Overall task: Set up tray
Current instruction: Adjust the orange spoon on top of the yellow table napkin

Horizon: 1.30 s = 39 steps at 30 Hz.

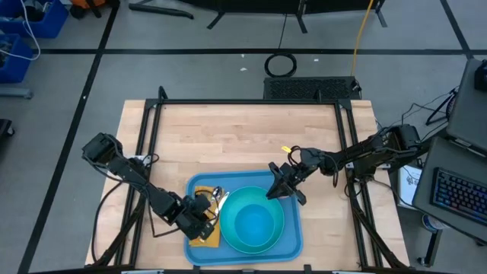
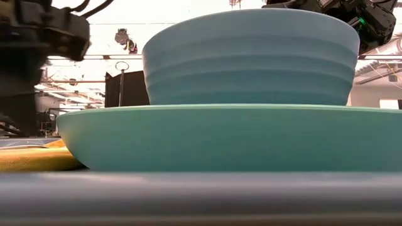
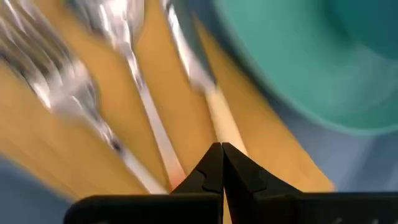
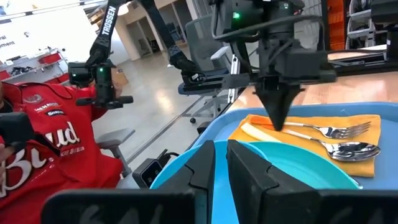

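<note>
Both grippers (image 1: 204, 215) (image 1: 280, 187) over blue tray (image 1: 293, 245)

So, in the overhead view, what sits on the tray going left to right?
Left claw over the yellow cloth napkin with its silver cutlery → round turquoise plate holding a light-blue bowl → right claw over the large blue plastic tray's right side.

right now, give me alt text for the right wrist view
The left arm's dark end effector points down, fingers together, at a yellow napkin holding a silver fork and spoon, on a large flat blue plastic tray. Nearer, the right end effector hangs over a round turquoise plate; a person in red sits beyond.
</note>
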Tool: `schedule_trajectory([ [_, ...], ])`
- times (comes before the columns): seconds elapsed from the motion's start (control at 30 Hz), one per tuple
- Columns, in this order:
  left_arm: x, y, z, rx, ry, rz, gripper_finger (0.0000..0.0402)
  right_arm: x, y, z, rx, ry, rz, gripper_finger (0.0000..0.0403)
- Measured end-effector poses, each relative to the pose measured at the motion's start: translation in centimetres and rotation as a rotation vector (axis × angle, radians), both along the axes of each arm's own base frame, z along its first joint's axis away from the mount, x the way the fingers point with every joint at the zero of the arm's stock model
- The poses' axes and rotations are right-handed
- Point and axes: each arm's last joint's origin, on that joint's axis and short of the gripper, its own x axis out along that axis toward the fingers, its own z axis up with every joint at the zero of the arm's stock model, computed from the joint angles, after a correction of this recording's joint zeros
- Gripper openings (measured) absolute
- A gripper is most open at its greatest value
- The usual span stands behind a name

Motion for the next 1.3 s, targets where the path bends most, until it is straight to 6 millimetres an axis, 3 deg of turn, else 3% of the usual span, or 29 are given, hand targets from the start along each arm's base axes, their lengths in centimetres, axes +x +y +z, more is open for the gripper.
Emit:
schedule_trajectory([
  [0.23, 1.0, 1.5, 0.5, 0.327, -0.123, -0.139, 0.0004, 0.0, 0.0, 0.1, 0.001, -0.005, 0.0, 0.0034],
  [0.5, 1.6, 2.9, 1.7, 0.569, -0.241, -0.045, 0.0003, 0.9, -0.3, 0.8, -0.032, 0.019, -0.043, 0.0034],
  [0.67, -0.4, 1.3, 3.1, 0.718, -0.364, -0.026, 0.001, 3.6, -1.9, 2.5, -0.073, 0.257, -0.136, 0.0034],
  [0.8, -2.0, -0.6, 3.5, 0.808, -0.452, -0.04, 0.0004, 5.5, -3.5, 4.6, -0.144, 0.339, -0.205, 0.0035],
  [0.93, -4.2, -2.1, 3.7, 0.909, -0.547, -0.029, 0.0008, 7.6, -4.4, 5.4, -0.155, 0.392, -0.219, 0.006],
  [1.17, -8.8, -3.6, 3.6, 0.985, -0.696, -0.054, 0.0005, 13.3, -4.7, 2.3, -0.165, 0.517, -0.167, 0.0124],
  [1.3, -10.8, -4.6, 3.8, 0.994, -0.802, -0.082, 0.0008, 15.8, -5.2, 2.0, -0.13, 0.553, -0.142, 0.0135],
])
